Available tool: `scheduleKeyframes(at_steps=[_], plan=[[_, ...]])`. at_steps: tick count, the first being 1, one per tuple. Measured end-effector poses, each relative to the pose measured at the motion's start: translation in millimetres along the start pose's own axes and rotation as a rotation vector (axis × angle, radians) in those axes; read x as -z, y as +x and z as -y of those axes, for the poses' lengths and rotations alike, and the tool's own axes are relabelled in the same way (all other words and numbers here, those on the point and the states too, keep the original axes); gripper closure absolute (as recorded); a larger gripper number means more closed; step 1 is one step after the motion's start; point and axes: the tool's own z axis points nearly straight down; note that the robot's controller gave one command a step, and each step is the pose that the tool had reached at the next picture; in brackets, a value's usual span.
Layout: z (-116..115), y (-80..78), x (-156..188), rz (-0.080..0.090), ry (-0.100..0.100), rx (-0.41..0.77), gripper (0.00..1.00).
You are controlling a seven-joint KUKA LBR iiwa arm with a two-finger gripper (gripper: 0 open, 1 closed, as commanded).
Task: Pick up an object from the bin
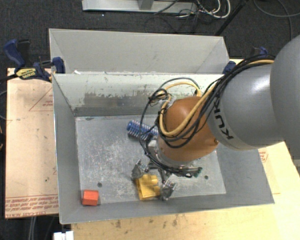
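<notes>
The arm (pixel 260 109) reached in from the right of the bin (pixel 65 149) and hung low over its floor. The orange cover (pixel 185 129) at its wrist sat above the middle of the floor, somewhat towards the front, and black and yellow cables (pixel 182 83) looped over the cover's top. Below the cover the gripper (pixel 153 180) stood close to the floor near the front wall, about midway along it. Its fingers (pixel 138 170) were spread apart, one to the left and a little farther back, the other to the right and nearer the front wall. Between them lay a yellow block (pixel 148 187), flat on the floor and turned at a slant to the front wall. The fingers stood on either side of the block and just beside it. Whether either of them touched it could not be told, and the block looked to be resting on the floor, not lifted. A blue ribbed piece (pixel 138 129) lay farther back, towards the middle of the floor, its right end hidden behind the cover. A red cube (pixel 90 197) sat alone in the front left corner, well apart from both the gripper and the block. The floor round these things was grey metal, scratched and scuffed.
</notes>
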Motion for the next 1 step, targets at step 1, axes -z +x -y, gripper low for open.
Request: scheduleKeyframes(at_steps=[1], plan=[[-1.2, 0.7, 0.7, -0.003, -0.003, 0.001, 1.0]])
